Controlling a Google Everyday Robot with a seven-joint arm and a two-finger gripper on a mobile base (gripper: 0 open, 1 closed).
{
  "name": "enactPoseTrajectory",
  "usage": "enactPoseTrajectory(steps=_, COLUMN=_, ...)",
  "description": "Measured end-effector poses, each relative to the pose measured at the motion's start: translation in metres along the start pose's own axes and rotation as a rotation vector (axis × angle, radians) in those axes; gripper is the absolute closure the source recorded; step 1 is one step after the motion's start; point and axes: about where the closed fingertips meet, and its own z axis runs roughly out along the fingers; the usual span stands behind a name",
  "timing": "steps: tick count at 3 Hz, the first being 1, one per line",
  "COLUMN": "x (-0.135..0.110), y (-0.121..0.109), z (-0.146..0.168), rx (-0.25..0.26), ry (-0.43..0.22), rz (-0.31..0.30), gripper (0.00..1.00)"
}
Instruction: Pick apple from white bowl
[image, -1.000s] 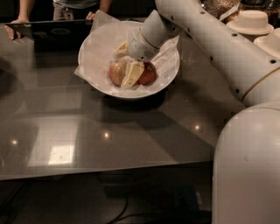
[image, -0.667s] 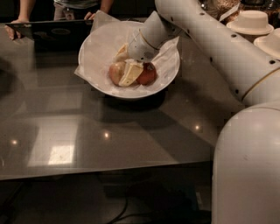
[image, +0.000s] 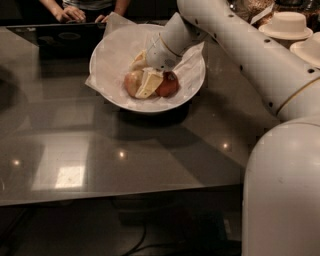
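Now, gripper (image: 145, 76): inside wide paper-lined white bowl (image: 150, 108), upper centre; grip cannot be told.
Pale yellow-tan apple (image: 132, 83): unlifted.
Left: grasp, lift.

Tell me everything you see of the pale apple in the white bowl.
The apple is pale yellow-tan with a faint reddish blush, and round. It lies on crinkled white paper in the white bowl, left of a red apple. The claw is down in the bowl, at its right side, partly covering it.

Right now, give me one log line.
gripper: down in white bowl, at pale apple | red apple: beside it | lift: not yet
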Motion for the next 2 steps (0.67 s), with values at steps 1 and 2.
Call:
enactPoseTrajectory(steps=1, x=0.000, y=0.000, z=0.000, rx=0.000, ry=-0.001, rz=0.000, gripper=1.00)
enactPoseTrajectory(steps=2, x=-0.005, y=0.000, z=-0.011, rx=0.027, ry=-0.045, rz=-0.003, gripper=1.00)
